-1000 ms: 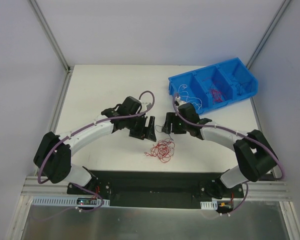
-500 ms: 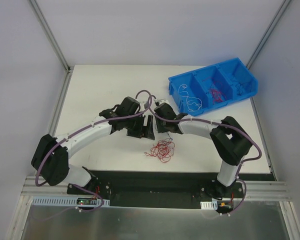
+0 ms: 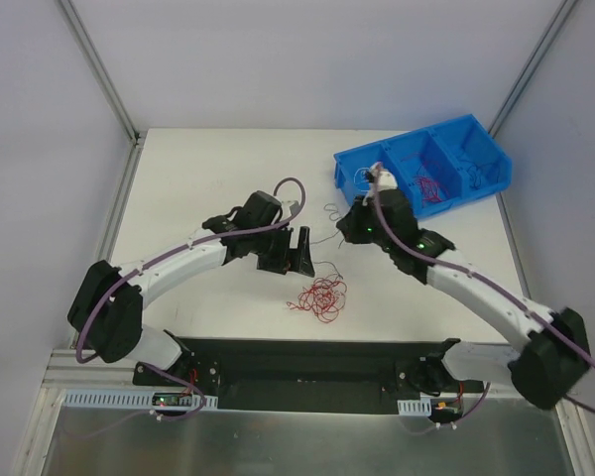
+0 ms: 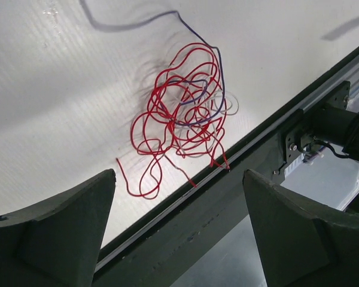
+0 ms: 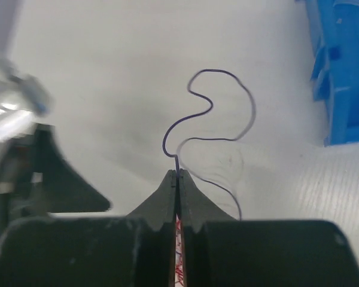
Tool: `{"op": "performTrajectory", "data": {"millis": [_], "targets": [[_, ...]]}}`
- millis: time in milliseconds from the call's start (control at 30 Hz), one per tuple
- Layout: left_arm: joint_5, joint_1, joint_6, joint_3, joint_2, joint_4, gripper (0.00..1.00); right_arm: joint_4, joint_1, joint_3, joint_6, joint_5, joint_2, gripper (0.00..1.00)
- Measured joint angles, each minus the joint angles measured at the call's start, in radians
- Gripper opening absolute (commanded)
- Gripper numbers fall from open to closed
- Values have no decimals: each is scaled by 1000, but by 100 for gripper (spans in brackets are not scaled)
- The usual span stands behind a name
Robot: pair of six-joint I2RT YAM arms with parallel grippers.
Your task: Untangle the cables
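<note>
Since a second ago the right gripper swung clear and pinched shut on one dark strand. Meanwhile the left gripper gapes over the red tangle by the front edge of the table. Nothing pins it, so pulling probably drags the lot.

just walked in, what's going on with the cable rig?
The right gripper is shut on one thin dark wire, pinched at its fingertips between the red tangle and the blue bin. The left gripper hangs open over the tangle near the table's front edge, holding nothing. The bin already holds some white and red strands.
</note>
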Motion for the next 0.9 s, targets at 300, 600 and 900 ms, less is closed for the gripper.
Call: {"op": "performTrajectory", "data": {"millis": [300,600,900], "targets": [[48,-52,-41,92,185,71,87,71,-93,-71,177,-209,-360,0],[-14,-76,-78,117,342,99,74,-73,-104,111,181,-249,-468,0],[-129,-63,-72,109,380,56,75,-287,-104,710,-17,-142,-455,0]]}}
